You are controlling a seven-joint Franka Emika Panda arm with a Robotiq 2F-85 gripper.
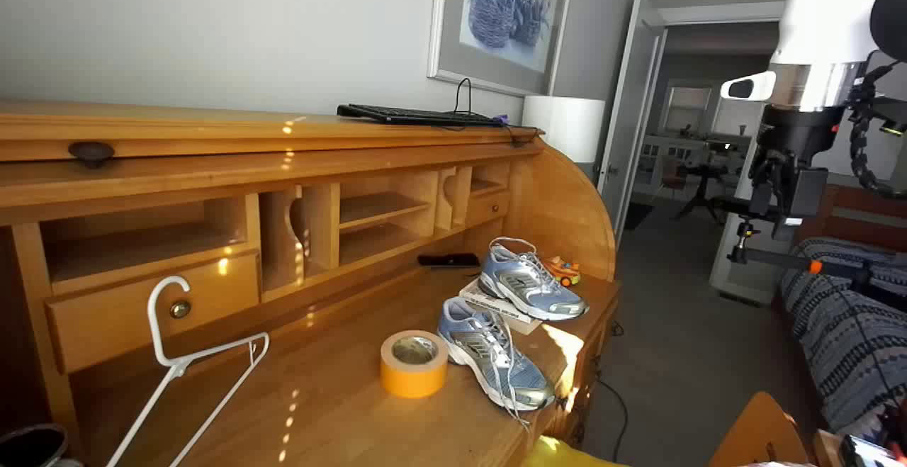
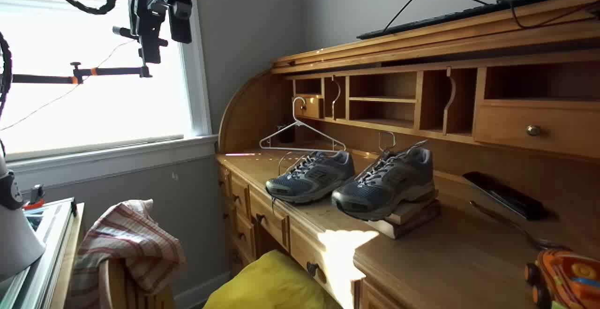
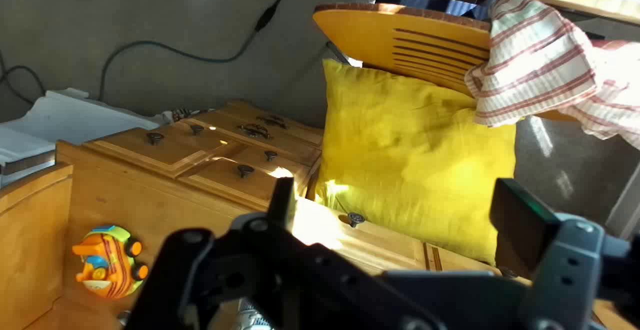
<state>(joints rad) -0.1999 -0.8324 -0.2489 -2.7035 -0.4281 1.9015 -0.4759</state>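
My gripper [image 3: 392, 195] stands open in the wrist view, its fingers far apart with nothing between them. In both exterior views the gripper [image 1: 785, 201] [image 2: 165, 41] hangs high in the air, away from the wooden desk and touching nothing. On the desktop are two blue-grey sneakers. One sneaker [image 1: 531, 286] [image 2: 389, 182] rests tilted on books [image 1: 499, 305] [image 2: 415, 215]; its mate [image 1: 489, 353] [image 2: 311, 177] lies beside a roll of orange tape [image 1: 414, 380]. A white hanger [image 1: 177, 366] [image 2: 298, 122] stands toward the desk's far end from the orange toy car [image 1: 563, 272] [image 2: 569, 276] [image 3: 107, 265].
A dark flat object [image 1: 448, 260] [image 2: 506, 194] and a fork-like utensil [image 2: 511, 227] lie near the cubbyholes. A keyboard [image 1: 418, 114] sits on the desk's top. By the desk's front are a yellow pillow [image 2: 267, 283] [image 3: 415, 149] and a chair draped with a striped cloth [image 2: 136, 238] [image 3: 540, 64].
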